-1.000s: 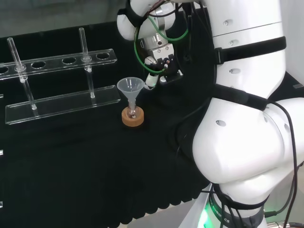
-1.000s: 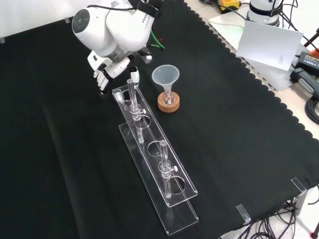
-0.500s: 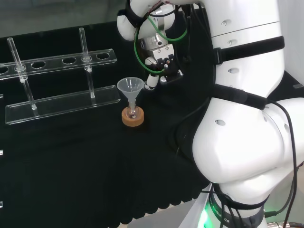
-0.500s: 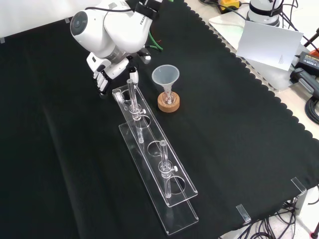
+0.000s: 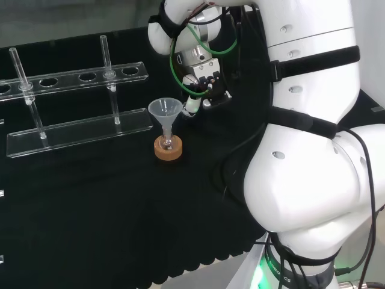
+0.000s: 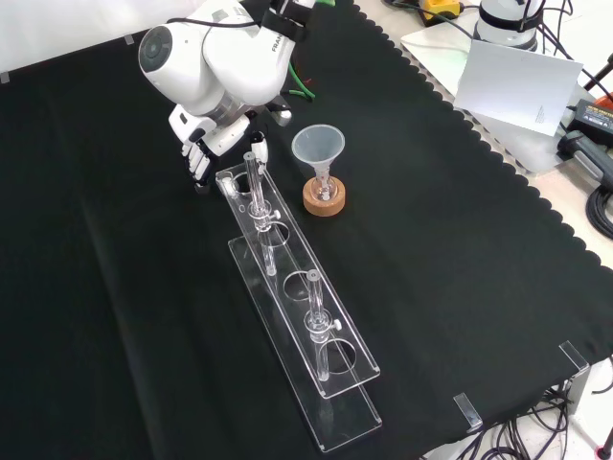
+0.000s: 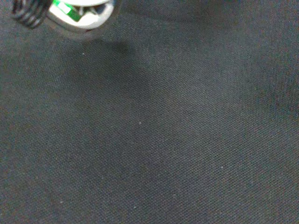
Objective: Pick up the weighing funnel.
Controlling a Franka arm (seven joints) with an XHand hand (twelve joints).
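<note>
My hand (image 6: 205, 140) hangs over the black cloth at the far end of the clear tube rack (image 6: 305, 316), left of the funnel (image 6: 318, 146) in the front view. Its fingers (image 6: 197, 156) point down toward the cloth, slightly bent, and I see nothing between them. In the head view the hand (image 5: 203, 84) is just right of the funnel (image 5: 164, 110), close to its rim. The funnel stands mouth up in a small flask on a cork ring (image 6: 324, 199). The wrist view shows bare black cloth (image 7: 163, 140) and a blurred white part of the hand (image 7: 86, 16).
The rack holds two upright glass tubes (image 6: 257, 182) (image 6: 316, 321) and lies lengthwise toward the front edge in the front view. In the head view the rack (image 5: 78, 126) stretches left of the funnel. A white sheet (image 6: 517, 81) and cables lie beyond the cloth's right edge.
The hand has hardly moved in either view. The funnel and rack have not moved.
</note>
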